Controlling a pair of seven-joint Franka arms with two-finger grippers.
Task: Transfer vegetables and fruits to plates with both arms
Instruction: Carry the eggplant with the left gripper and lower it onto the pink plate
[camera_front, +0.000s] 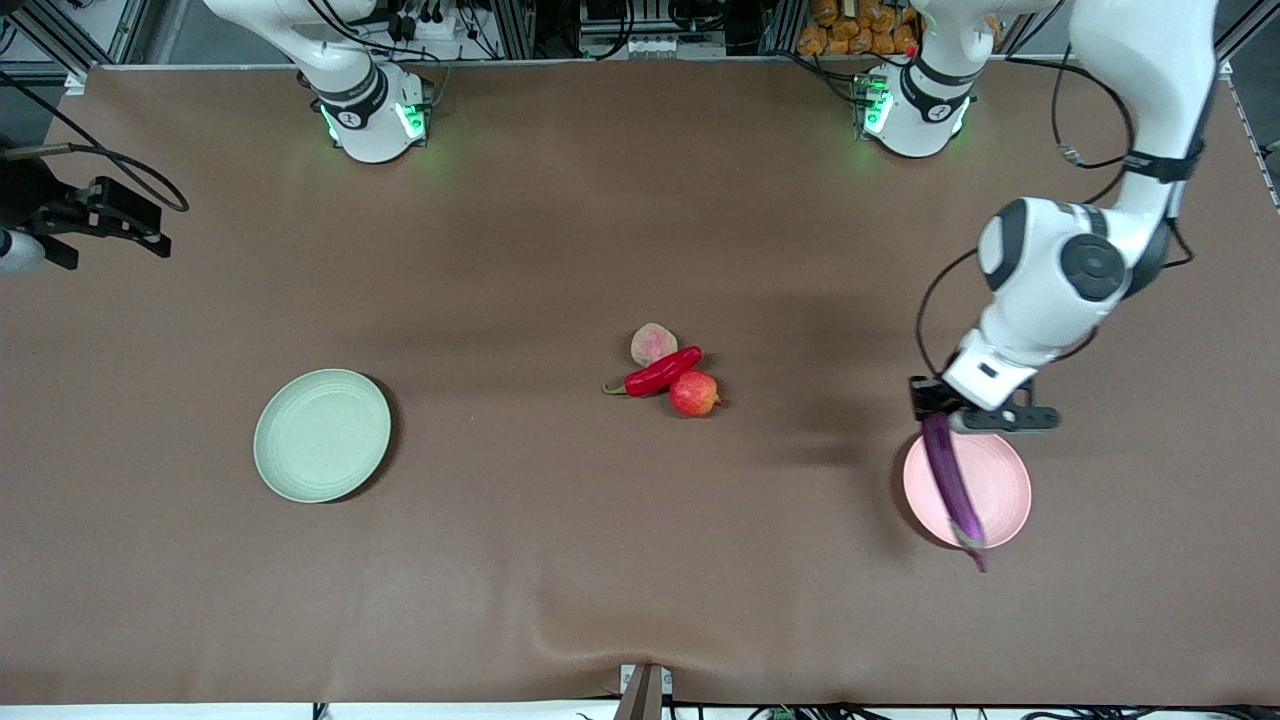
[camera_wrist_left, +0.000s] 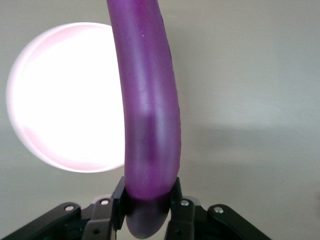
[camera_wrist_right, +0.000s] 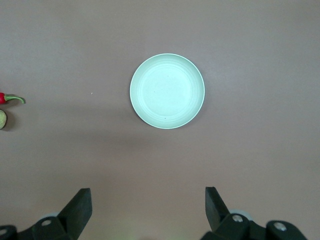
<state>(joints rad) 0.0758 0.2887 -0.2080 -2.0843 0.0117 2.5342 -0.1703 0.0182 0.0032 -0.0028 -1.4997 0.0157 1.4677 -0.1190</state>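
hanging from the left claw (camera_front: 938, 412), the long slender glossy purple eggplant (camera_front: 952, 485) slants down over the round shallow pale pink plate (camera_front: 1000, 480), its tip passing the plate's rim on the side nearer the front camera. in the left wrist view the black fingers (camera_wrist_left: 119, 200) pinch the eggplant (camera_wrist_left: 147, 110) at its blunt end, and the pink plate (camera_wrist_left: 60, 100) lies below, partly covered by the fruit's body. that plate sits toward the left arm's end of the brown bench (camera_front: 520, 560), with open cloth on every side.

the right claw (camera_front: 120, 215) waits high at the right arm's end of the bench, its fingers (camera_wrist_right: 80, 207) spread wide over bare cloth, the round pale mint green plate (camera_wrist_right: 167, 91) apart from them.

near the bench's middle, the shiny red chili pepper (camera_front: 660, 372) lies between the pale pink-and-green peach (camera_front: 653, 343) and the round red apple-like fruit (camera_front: 694, 393), touching both. broad bare bench separates this cluster from the green plate (camera_front: 322, 434) and from the pink one.
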